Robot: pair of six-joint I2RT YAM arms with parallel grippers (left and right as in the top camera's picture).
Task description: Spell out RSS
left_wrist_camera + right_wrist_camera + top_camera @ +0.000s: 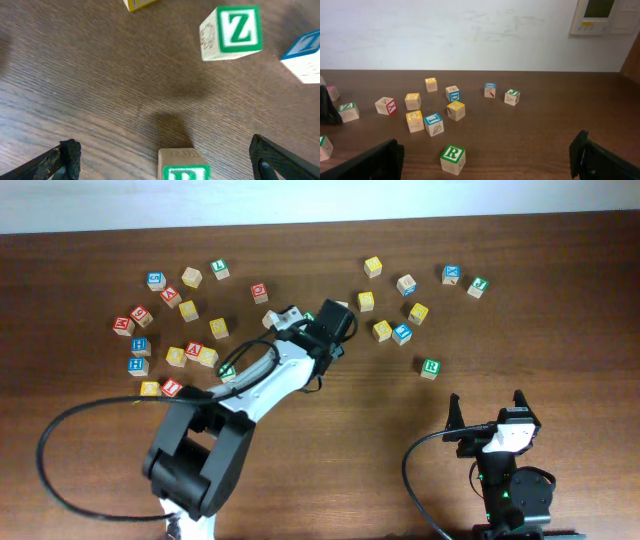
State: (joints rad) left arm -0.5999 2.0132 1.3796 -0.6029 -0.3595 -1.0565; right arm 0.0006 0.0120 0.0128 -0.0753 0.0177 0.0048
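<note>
My left gripper [165, 152] is open and low over the table. A green-faced cube [184, 166] sits between its jaws, its white letter cut off by the frame edge. A green Z cube [232, 32] lies just beyond. From overhead the left gripper [325, 328] is at mid-table and hides that cube. A green R cube [430, 367] stands alone to the right, also in the right wrist view [452, 158]. Yellow cubes [382, 330] [366, 301] lie near it, letters unreadable. My right gripper [488, 412] [485, 155] is open and empty, nearer than the R cube.
Several red, blue, yellow and green letter cubes lie scattered at the far left [165, 295] and far right [452, 274]. A blue cube [305, 55] is right of the Z cube. The left arm's black cable [60, 430] loops over the near left.
</note>
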